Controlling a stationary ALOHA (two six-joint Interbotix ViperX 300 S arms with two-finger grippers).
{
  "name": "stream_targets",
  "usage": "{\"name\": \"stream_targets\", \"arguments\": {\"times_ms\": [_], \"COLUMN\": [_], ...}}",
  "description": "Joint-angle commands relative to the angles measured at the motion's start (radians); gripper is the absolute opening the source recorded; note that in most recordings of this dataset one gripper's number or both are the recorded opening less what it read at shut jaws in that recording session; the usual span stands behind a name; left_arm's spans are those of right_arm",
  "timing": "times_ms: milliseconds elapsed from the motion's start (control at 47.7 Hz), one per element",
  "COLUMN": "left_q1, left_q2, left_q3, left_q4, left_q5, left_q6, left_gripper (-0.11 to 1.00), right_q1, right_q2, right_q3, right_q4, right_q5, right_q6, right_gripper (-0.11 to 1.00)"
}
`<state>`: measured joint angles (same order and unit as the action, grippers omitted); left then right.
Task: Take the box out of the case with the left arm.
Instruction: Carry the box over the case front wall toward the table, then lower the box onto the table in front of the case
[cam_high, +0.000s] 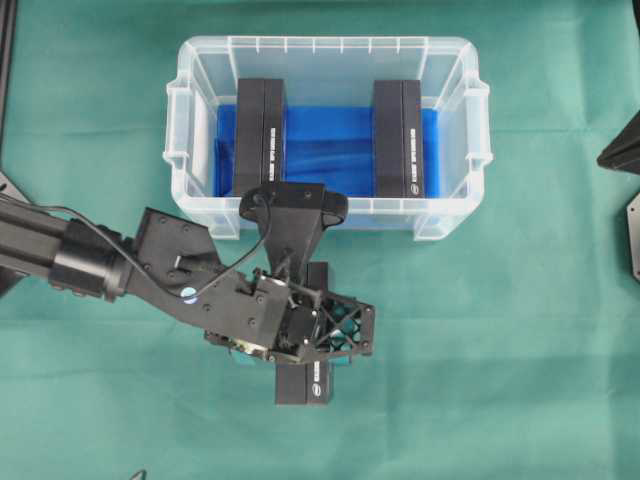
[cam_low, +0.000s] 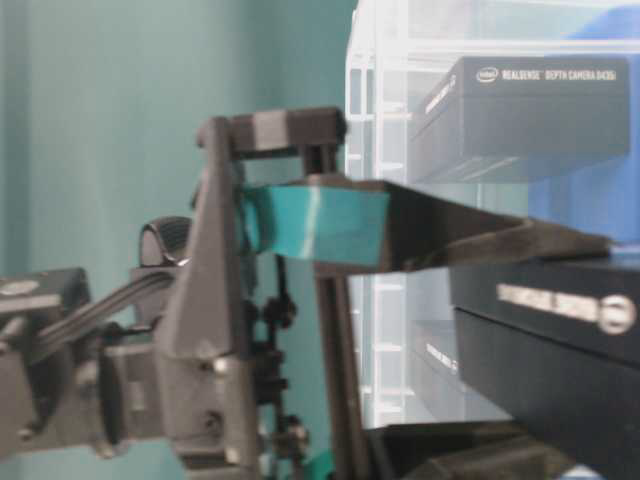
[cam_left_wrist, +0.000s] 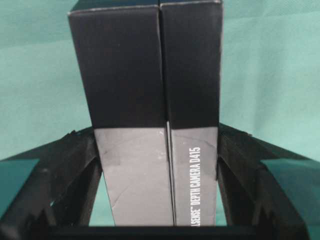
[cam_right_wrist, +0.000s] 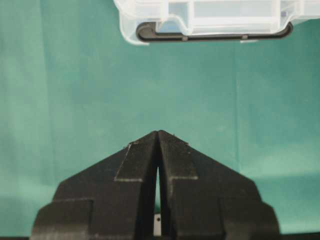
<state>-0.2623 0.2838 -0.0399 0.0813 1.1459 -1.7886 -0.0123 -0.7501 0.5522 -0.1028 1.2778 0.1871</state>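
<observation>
Long black box (cam_left_wrist: 145, 115) (white "DEPTH CAMERA D415" lettering) pinched between left gripper (cam_left_wrist: 160, 190) jaws.

Inside the case (cam_high: 190, 110), a wide blue-lined gap lies open between 2 upright boxes (cam_high: 260, 135) against opposite sides.

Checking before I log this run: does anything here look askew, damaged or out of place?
Nothing stands out. Two boxes stand upright in the case; the left gripper holds a third box squarely, outside over the cloth.
</observation>
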Motion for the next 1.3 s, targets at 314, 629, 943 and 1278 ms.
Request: {"name": "stream_targets", "arguments": {"times_ms": [314, 629, 943, 1278], "left_q1": [0.003, 0.011, 0.014, 0.014], "left_q2": [-0.005, -0.006, -0.008, -0.009], "left_q3": [0.021, 0.040, 0.040, 0.040], "left_q4": [0.005, -0.014, -0.014, -0.014], "left_q5": [-0.069, -0.091, -0.120, -0.144], "left_q6": [0.014, 0.035, 0.060, 0.060], "left_gripper": [0.62, 0.62, 0.63, 0.93], "right_q1": [-0.002, -0.002, -0.002, -0.002], "right_q2": [0.000, 0.000, 0.000, -0.009], "right_q3": [-0.026, -0.026, -0.028, -0.028], "right_q4": [0.003, 0.003, 0.003, 0.005], "right_q5": [-0.002, -0.002, -0.002, -0.002], "right_q6": [0.002, 0.003, 0.003, 0.003], "right_gripper": [0.00, 0.00, 0.00, 0.00]}}
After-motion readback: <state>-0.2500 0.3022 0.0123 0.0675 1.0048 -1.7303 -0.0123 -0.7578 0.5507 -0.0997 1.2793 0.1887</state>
